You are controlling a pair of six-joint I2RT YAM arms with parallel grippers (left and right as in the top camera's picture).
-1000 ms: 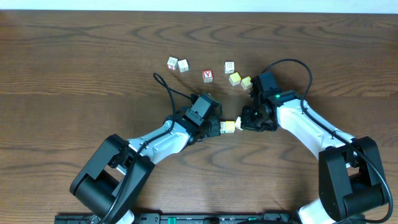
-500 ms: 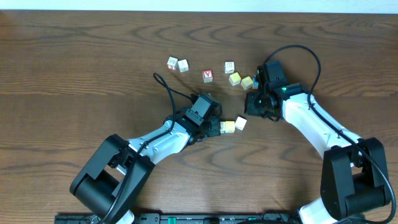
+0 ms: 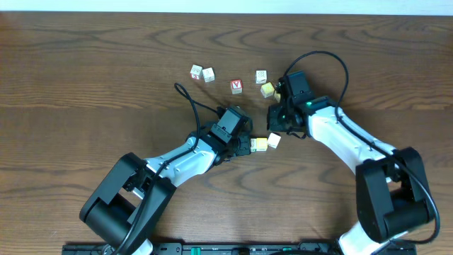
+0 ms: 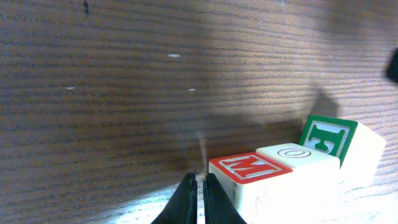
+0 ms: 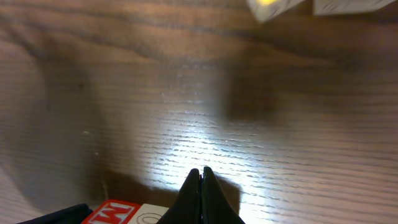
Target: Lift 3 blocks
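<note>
In the left wrist view, three blocks lie in a row on the table: a red-M-topped cube point(image 4: 249, 168), a cream O-topped cube point(image 4: 297, 153) and a white block with a green mark point(image 4: 328, 134). My left gripper point(image 4: 200, 180) is shut and empty, its tips beside the red-M cube. From overhead a small pale block, the yellowish cube point(image 3: 259, 144) and the white block point(image 3: 274, 140) show beyond my left gripper point(image 3: 250, 145). My right gripper point(image 3: 272, 110) is shut and empty, between that row and a yellow block point(image 3: 267, 89). The yellow block point(image 5: 270, 5) lies ahead of my right gripper point(image 5: 200, 177).
More cubes lie at the back: two pale ones point(image 3: 196, 71) point(image 3: 208, 74), a red-faced one point(image 3: 236, 86) and a white one point(image 3: 261, 76). The right arm's wrist point(image 3: 294, 86) covers the spot just right of the yellow block. A black cable point(image 3: 187, 95) loops behind the left arm.
My right gripper has left the white block's side and moved back and up the table toward the yellow block. The left arm and the row of blocks have not moved.
</note>
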